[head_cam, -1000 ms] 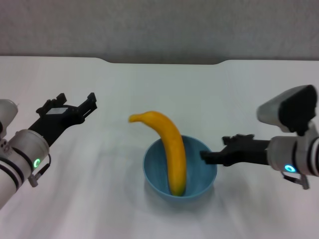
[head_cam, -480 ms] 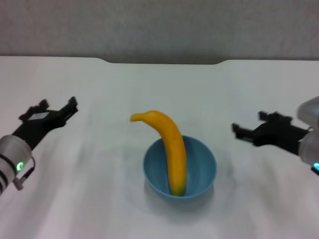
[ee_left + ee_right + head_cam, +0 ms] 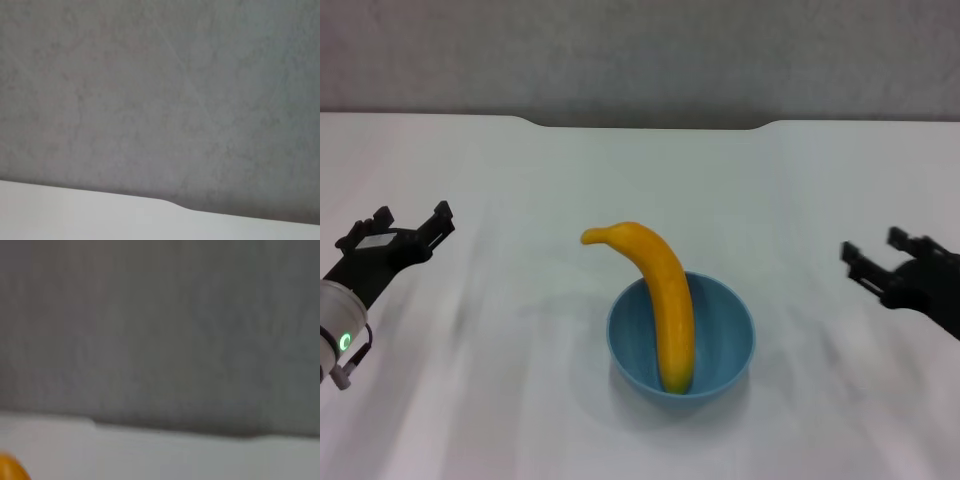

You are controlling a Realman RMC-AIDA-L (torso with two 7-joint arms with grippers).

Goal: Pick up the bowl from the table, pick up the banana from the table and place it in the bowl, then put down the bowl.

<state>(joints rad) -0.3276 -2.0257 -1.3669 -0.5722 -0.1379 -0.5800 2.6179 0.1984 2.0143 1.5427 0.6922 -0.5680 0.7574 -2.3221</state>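
Seemingly done, the banana [image 3: 660, 300] leans in the bowl [image 3: 681, 342] on the table [image 3: 520, 180], stem overhanging its rim, while left gripper [image 3: 412, 226] and right gripper [image 3: 876, 256] hover wide apart, both agape, empty.

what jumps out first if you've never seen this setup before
The yellow banana catches the eye first: it stands in the light blue bowl near the middle of the white table, its stem end arching over the bowl's far-left rim. Next come the two black grippers, both open and empty: the left gripper at the table's left side and the right gripper at its right, each well clear of the bowl.
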